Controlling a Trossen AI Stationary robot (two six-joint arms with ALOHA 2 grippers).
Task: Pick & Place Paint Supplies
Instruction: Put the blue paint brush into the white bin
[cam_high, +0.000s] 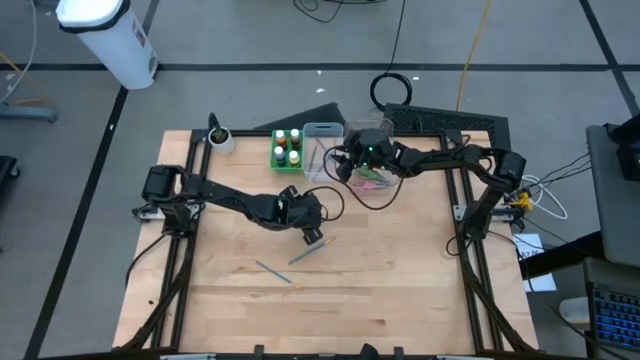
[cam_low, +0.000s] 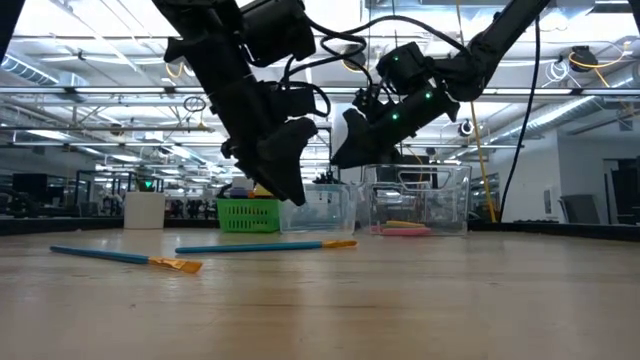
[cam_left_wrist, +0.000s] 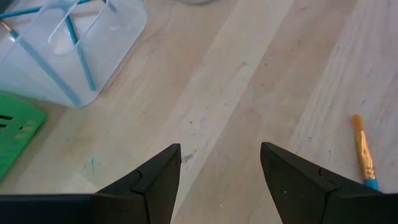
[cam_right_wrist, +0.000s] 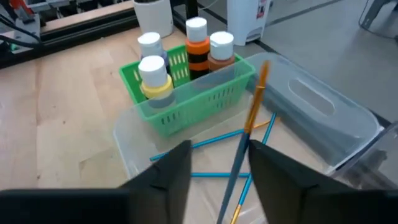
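Note:
My left gripper (cam_high: 312, 236) (cam_left_wrist: 221, 162) hovers open, pointing down, above bare wood near the table's middle. Two blue-handled brushes lie flat on the table by it, one (cam_high: 308, 250) (cam_low: 265, 245) close beside it, whose orange tip (cam_left_wrist: 362, 149) shows in the left wrist view, and one (cam_high: 275, 271) (cam_low: 125, 258) nearer the near edge. My right gripper (cam_high: 343, 168) (cam_right_wrist: 219, 149) is partly open over a clear bin (cam_high: 322, 150) (cam_right_wrist: 124, 134) that holds blue brushes. A brush (cam_right_wrist: 249, 124) stands tilted between its fingers, orange end up. White-capped paint bottles (cam_right_wrist: 196, 37) stand in the green tray (cam_high: 275, 150). My right gripper is partly open, with a gap between its fingers. The brush's handle (cam_right_wrist: 242, 155) runs close along the inner side of one finger (cam_right_wrist: 273, 168), and I cannot tell whether the two touch. The brush's lower end is cut off by the picture's edge.
A second clear bin (cam_high: 375, 180) with pink and green things inside stands to the right of the first. A white cup (cam_high: 220, 138) sits at the far left corner. Dark frame rails run along both table sides. Bare wood lies toward the near edge.

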